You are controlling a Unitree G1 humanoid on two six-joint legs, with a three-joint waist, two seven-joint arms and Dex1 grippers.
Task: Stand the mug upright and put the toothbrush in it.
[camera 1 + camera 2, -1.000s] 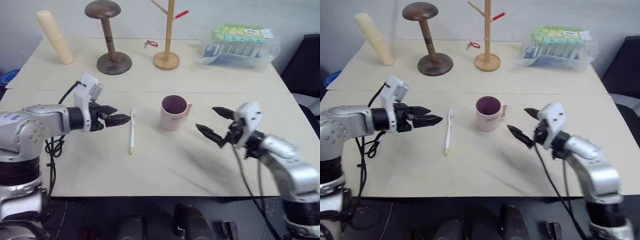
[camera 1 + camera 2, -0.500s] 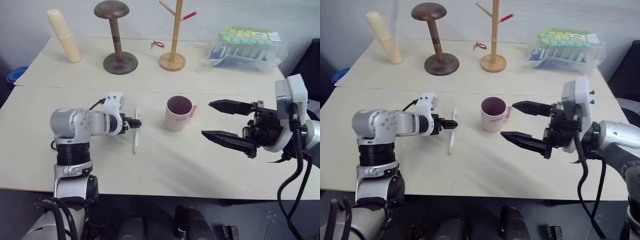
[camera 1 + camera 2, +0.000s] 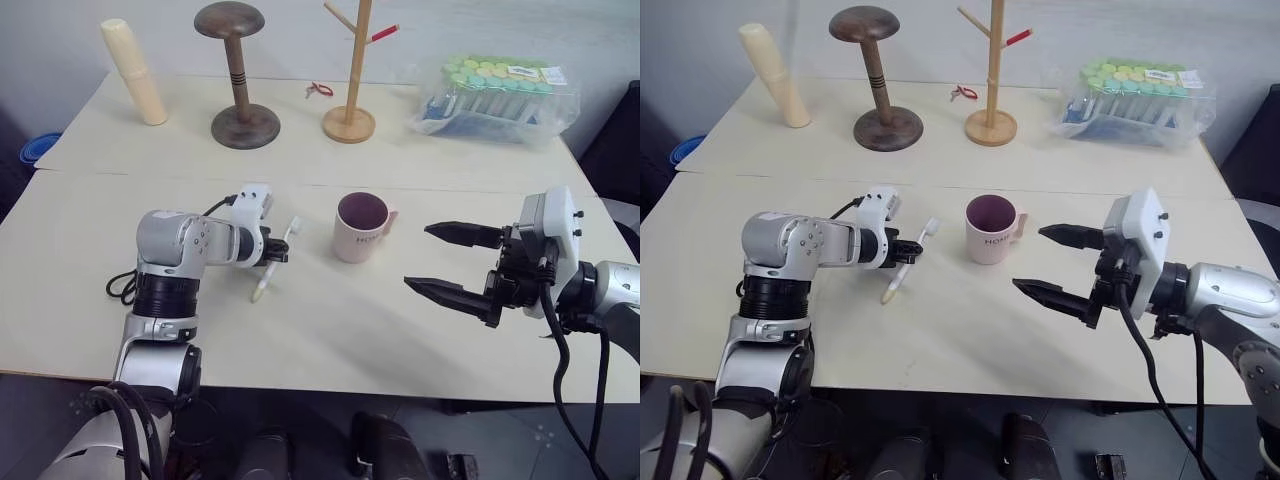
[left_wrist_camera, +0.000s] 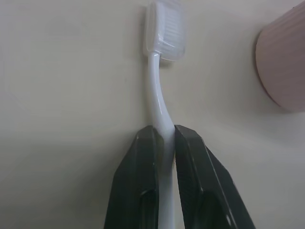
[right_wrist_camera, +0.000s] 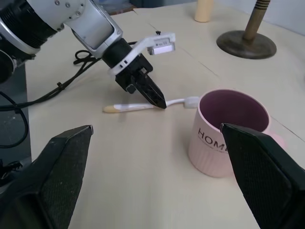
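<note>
My left gripper [image 4: 164,138] is clamped on the toothbrush [image 3: 277,256] partway along its shaft. The toothbrush lies on the table [image 3: 320,340] to the left of the mug [image 3: 360,227]; its long axis slants, bristle end nearest the mug, yellowish end pointing away. The mug stands upright, mouth up. My right gripper [image 3: 450,262] hangs on the mug's other side, jaws wide apart and empty. The left arm is nearer, so I judge the carry goes rightward to the mug's mouth.
</note>
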